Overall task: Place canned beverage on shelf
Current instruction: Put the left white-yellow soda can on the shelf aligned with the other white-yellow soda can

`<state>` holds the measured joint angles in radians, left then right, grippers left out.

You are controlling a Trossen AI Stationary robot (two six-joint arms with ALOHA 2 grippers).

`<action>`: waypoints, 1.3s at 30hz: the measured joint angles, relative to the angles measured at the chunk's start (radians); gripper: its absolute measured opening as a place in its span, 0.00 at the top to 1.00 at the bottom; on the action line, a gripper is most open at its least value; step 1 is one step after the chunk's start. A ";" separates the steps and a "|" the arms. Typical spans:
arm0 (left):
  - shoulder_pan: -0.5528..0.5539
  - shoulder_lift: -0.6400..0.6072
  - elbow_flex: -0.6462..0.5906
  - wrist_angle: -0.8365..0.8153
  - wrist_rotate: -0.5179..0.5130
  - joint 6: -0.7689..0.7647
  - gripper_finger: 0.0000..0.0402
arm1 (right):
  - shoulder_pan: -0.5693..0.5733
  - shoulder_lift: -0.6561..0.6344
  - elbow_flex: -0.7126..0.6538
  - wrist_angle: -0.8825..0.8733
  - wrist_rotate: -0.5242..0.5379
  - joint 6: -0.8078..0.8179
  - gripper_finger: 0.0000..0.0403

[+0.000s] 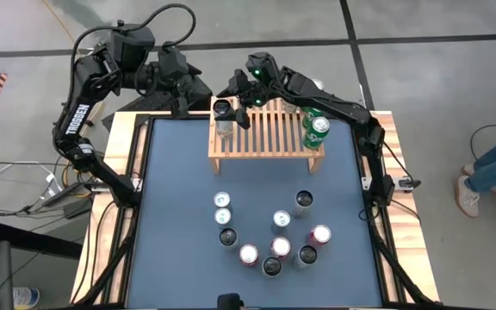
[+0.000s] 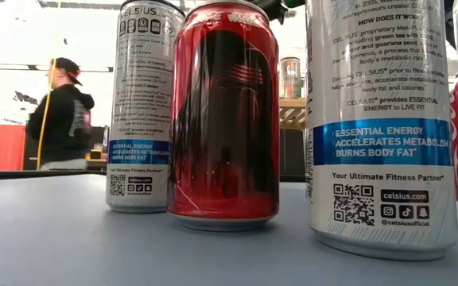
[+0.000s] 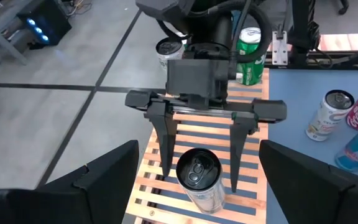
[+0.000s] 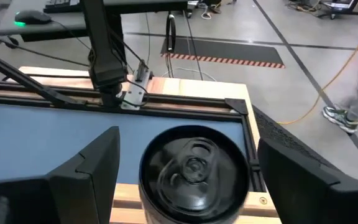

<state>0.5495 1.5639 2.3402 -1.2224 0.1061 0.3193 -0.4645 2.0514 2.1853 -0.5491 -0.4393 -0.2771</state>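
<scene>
1. Right gripper point(image 1: 223, 110) is over the shelf point(image 1: 265, 129), jaws apart on either side of a black-topped can point(image 1: 223, 109) standing upright on the slats at the shelf's left end, about to close on it.
2. Left gripper point(image 1: 179, 86) waits behind the surface point(image 1: 170, 207), jaws apart.
3. Green cans point(image 1: 317, 129) sit at the other end; loose cans point(image 1: 269, 237) wait.

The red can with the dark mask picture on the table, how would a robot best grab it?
Around its round side wall, fingers coming down from above. The red can stands upright, with gaps to the white cans beside it.
</scene>
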 joint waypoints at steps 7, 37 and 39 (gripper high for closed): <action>0.000 0.000 0.000 0.000 0.000 0.001 0.20 | -0.002 0.000 0.000 -0.010 0.000 0.006 0.21; 0.000 0.000 -0.001 0.001 -0.001 -0.009 0.20 | 0.019 -0.001 0.000 -0.067 0.103 -0.020 0.65; 0.000 0.000 -0.001 0.001 -0.013 -0.017 0.20 | 0.019 -0.002 0.000 -0.067 0.108 0.009 0.65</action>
<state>0.5491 1.5639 2.3394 -1.2214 0.0931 0.3024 -0.4458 2.0496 2.1857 -0.6159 -0.3316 -0.2686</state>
